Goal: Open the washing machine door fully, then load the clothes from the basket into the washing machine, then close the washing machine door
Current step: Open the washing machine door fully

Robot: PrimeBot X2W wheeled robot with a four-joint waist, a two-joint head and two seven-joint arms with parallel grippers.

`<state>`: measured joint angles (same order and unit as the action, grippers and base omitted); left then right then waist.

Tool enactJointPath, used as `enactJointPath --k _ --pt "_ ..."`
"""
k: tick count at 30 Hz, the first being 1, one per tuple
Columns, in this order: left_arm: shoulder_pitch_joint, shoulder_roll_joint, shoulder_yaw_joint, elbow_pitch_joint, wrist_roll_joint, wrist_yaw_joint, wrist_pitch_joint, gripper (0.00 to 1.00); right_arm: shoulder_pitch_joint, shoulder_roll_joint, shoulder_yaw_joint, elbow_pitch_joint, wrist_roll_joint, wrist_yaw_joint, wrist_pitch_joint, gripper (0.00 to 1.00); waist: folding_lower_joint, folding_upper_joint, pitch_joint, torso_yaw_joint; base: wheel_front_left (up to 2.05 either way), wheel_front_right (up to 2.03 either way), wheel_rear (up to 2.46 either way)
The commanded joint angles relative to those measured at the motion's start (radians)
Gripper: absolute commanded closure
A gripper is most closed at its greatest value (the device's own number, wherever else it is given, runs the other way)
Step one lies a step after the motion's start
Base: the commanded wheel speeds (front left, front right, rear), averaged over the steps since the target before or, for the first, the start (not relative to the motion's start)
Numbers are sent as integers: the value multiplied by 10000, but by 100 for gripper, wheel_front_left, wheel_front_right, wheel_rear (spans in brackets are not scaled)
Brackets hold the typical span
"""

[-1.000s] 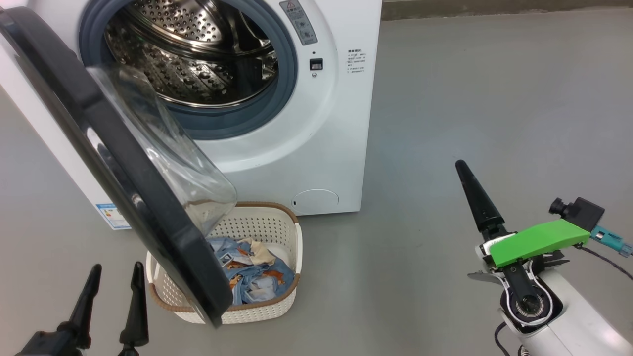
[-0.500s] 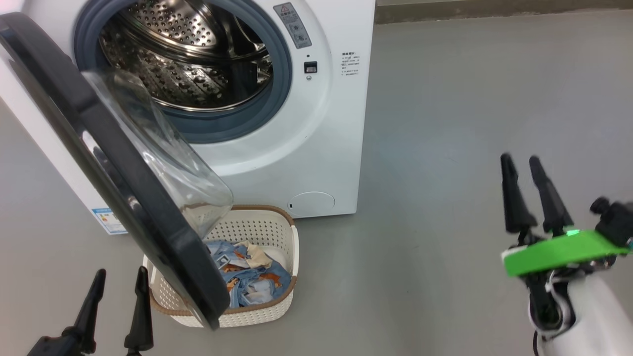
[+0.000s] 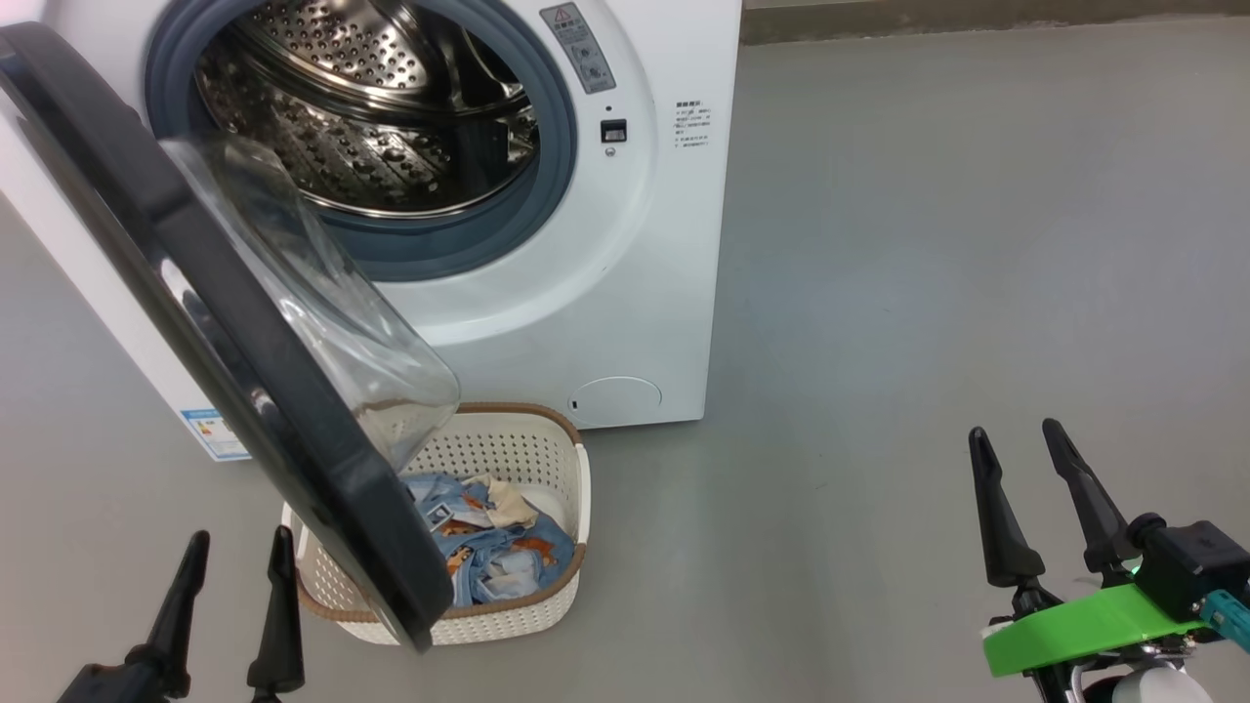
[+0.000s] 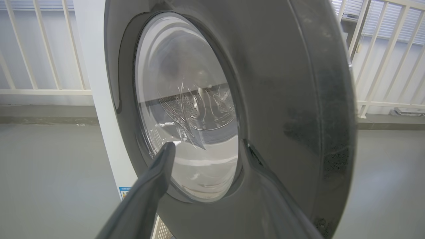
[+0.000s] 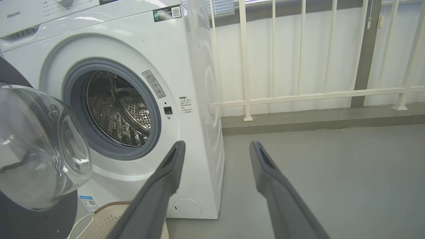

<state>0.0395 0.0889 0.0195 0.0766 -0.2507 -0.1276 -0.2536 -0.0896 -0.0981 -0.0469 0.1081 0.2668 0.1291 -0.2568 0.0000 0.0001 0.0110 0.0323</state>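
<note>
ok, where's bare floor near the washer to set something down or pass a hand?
Free: the wide floor right of the washing machine, up to the right hand; also the strip between basket and that hand. Crowded: the open washing machine door overhangs the basket's left side and the clothes, with the left hand just beside it.

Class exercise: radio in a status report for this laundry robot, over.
Left gripper, right gripper: jaws open, empty. Door swung open; clothes in basket. Door overhangs basket.
</note>
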Motion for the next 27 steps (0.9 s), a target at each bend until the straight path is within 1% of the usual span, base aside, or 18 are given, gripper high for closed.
enactJointPath --k 1,10,20,27 --pt "-117 54 340 -256 114 -31 -82 0 1 30 117 -387 -322 16 -48 0 0 -1 4 6 0 0 0" --pt "-97 -62 272 -130 228 -31 -82 0 568 361 -337 -439 -1450 16 -49 0 0 -1 20 64 0 0 0" --pt "-101 -109 206 10 352 -31 -82 0 608 459 -472 -73 -1983 16 -49 0 0 -1 32 165 0 0 0" --pt "-78 -88 123 134 416 -31 -82 0 453 474 -539 77 -2128 16 -49 0 0 -1 41 210 0 0 0"
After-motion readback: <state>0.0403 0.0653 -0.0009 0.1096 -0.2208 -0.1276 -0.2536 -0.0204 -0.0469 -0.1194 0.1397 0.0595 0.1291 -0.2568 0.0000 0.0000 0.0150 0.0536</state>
